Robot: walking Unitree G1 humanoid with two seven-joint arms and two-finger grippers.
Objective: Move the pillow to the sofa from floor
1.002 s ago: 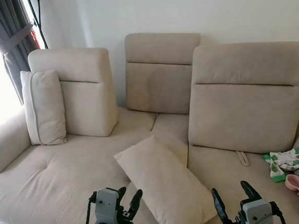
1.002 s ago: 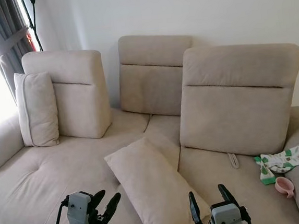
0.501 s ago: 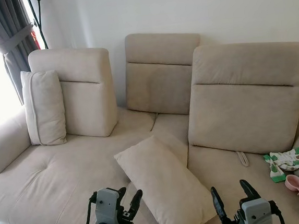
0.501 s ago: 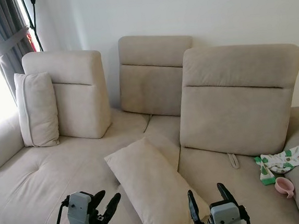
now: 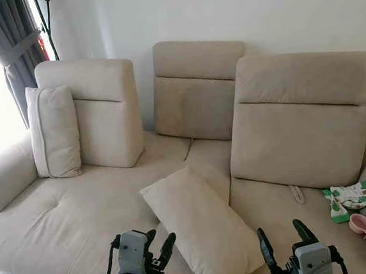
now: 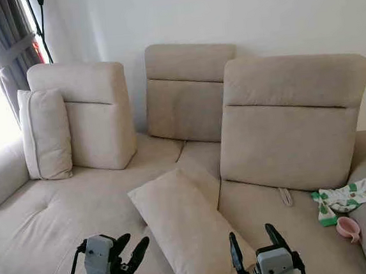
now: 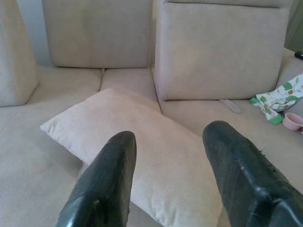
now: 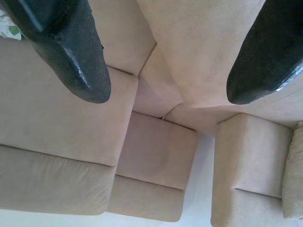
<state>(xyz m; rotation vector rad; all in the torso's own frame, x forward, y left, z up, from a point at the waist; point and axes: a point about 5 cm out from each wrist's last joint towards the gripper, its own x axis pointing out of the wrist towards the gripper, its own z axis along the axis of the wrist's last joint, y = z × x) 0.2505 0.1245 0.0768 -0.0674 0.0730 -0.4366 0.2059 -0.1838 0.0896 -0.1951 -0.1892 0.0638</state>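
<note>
On sofa (image 5: 68, 217): two pillows (image 5: 200, 228).

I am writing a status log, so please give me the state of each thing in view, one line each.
Pillow: lying flat on the sofa seat, not held.
Second pillow: upright against the left backrest.
Left tool: open, empty.
Right tool: open, empty.
Patterned cloth: crumpled on the seat.
Pink cup: beside the cloth.

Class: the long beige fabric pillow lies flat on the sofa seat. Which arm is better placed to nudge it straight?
Probably the left. The left end effector is open beside the long beige fabric pillow, whose length faces its wrist camera; the right end effector sits at the pillow's near corner.
</note>
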